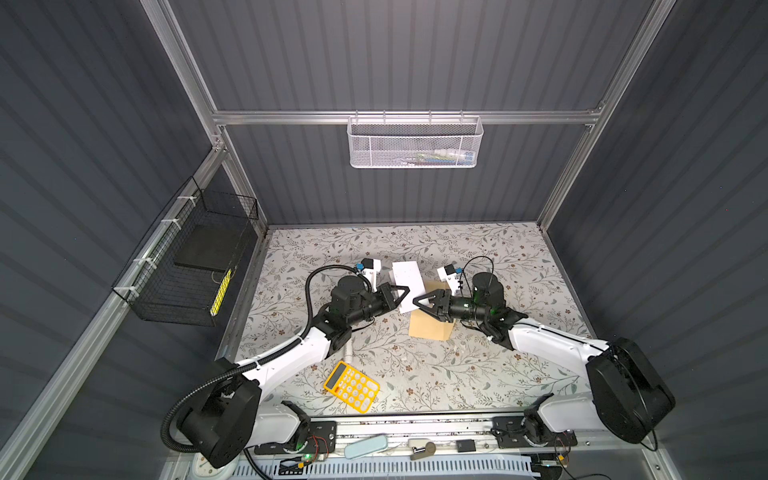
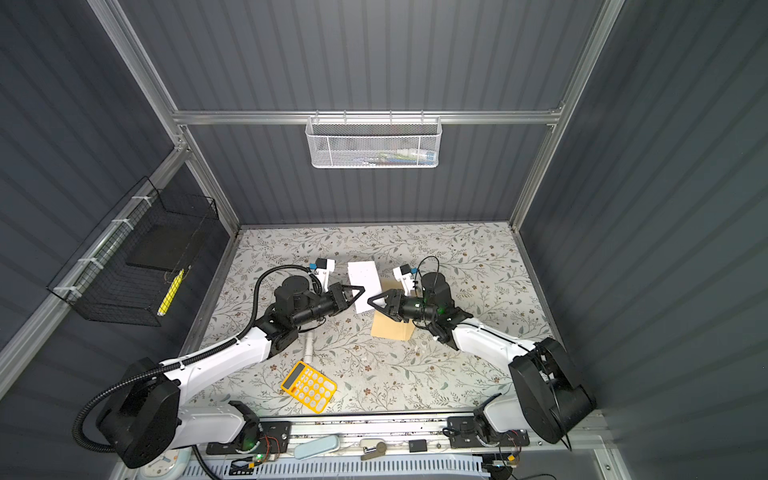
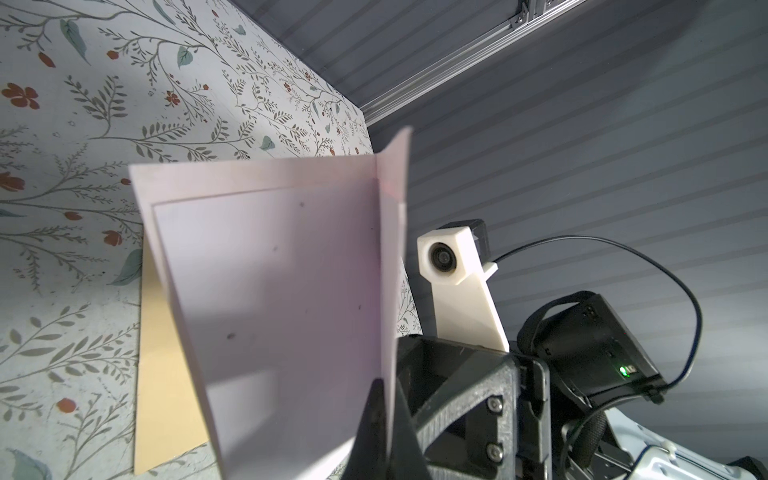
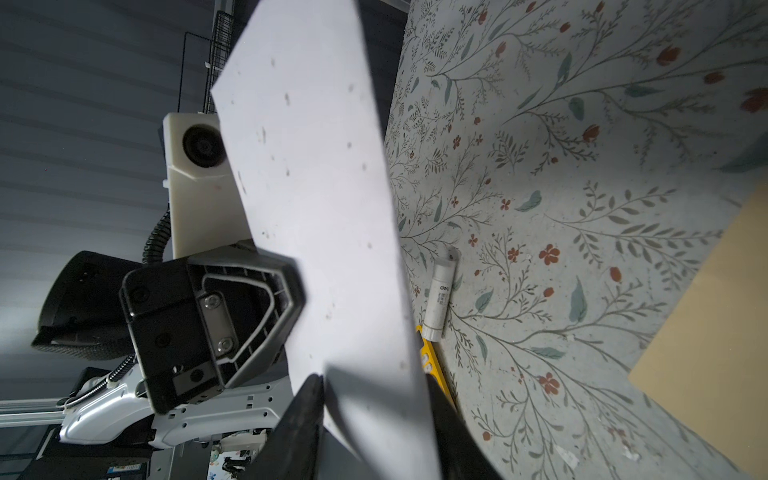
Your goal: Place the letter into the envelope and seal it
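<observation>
The letter (image 1: 407, 274) (image 2: 363, 274) is a white sheet held up off the table between both arms. My left gripper (image 1: 406, 291) (image 2: 361, 290) (image 3: 384, 386) is shut on one edge of the letter (image 3: 270, 270). My right gripper (image 1: 416, 301) (image 2: 370, 301) (image 4: 372, 380) faces it from the other side. Its jaws stand apart, with the near edge of the letter (image 4: 316, 187) between them. The tan envelope (image 1: 430, 328) (image 2: 392, 328) (image 3: 162, 353) (image 4: 715, 332) lies flat on the floral table under the right gripper, partly hidden by it.
A white glue stick (image 1: 348, 353) (image 4: 439, 299) lies by the left forearm. A yellow calculator (image 1: 351, 386) (image 2: 308, 386) sits near the front edge. A white mesh basket (image 1: 415, 143) hangs on the back wall, and a black wire basket (image 1: 187, 266) on the left wall.
</observation>
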